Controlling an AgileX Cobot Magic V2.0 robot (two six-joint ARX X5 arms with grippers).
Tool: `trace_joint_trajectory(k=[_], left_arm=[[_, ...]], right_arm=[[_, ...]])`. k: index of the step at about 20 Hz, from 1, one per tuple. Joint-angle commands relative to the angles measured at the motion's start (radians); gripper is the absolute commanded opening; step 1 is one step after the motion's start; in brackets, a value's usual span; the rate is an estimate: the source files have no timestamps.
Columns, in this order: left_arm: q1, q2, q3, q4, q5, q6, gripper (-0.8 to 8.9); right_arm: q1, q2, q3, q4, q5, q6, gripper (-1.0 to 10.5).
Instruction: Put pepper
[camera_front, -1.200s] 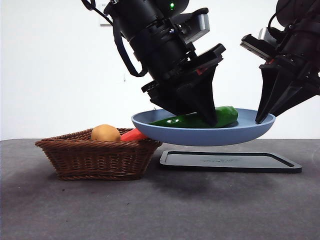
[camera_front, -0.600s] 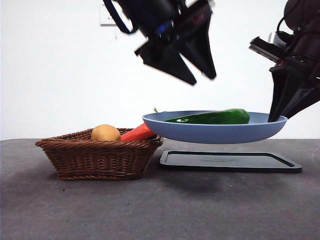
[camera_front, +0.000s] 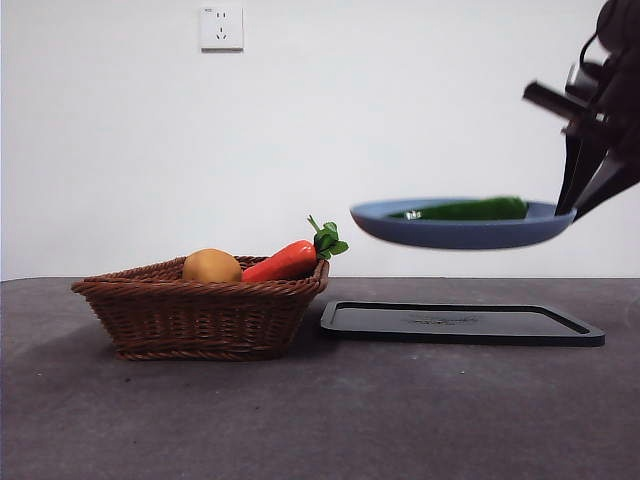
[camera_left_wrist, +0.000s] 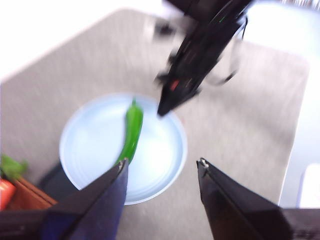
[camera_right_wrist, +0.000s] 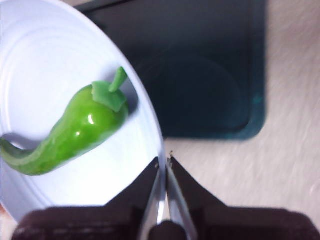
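A plain white wall (camera_front: 120, 140) fills the background, evenly and brightly lit. A white electrical socket (camera_front: 221, 28) sits on it toward 11 o'clock in the front view. Below, a dark grey, matte, faintly speckled tabletop (camera_front: 300, 420) spans the lower third, meeting the wall along a straight level edge.

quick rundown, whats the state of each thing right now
pepper: lying on the blue plate, free of both grippers
blue plate: held in the air above the black tray, gripped at its rim
right gripper: shut on the plate's rim
left gripper: open, empty, high above the plate
black tray: flat on the table, nothing on it
basket: on the table, holding a carrot and a round yellow-brown fruit
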Motion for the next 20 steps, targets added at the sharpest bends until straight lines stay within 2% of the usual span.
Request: trace_joint_trajectory(k=[1, 6, 9, 15, 18, 20], left_arm=[[-0.004, -0.04, 0.023, -0.009, -0.002, -0.006, 2.49], [-0.005, -0.105, 0.023, -0.029, -0.002, -0.014, 2.49], [-0.005, -0.109, 0.023, -0.053, -0.002, -0.034, 2.49], [-0.005, -0.109, 0.023, -0.053, -0.002, -0.039, 2.49], [-0.005, -0.109, 0.023, -0.053, -0.001, -0.048, 2.49], [-0.005, -0.109, 0.023, -0.058, 0.0, -0.059, 2.49]], right_arm=[[-0.005, 0.097, 0.078, 0.002, -0.009, 0.006, 0.0], [-0.011, 0.29, 0.204, 0.01, -0.009, -0.005, 0.0], [-0.015, 0.352, 0.221, 0.029, -0.01, -0.014, 0.0], [-0.024, 0.394, 0.221, 0.058, -0.007, -0.031, 0.0], [-0.026, 0.399, 0.221, 0.059, 0.04, -0.039, 0.0], [-0.026, 0.399, 0.221, 0.061, 0.04, -0.043, 0.0]])
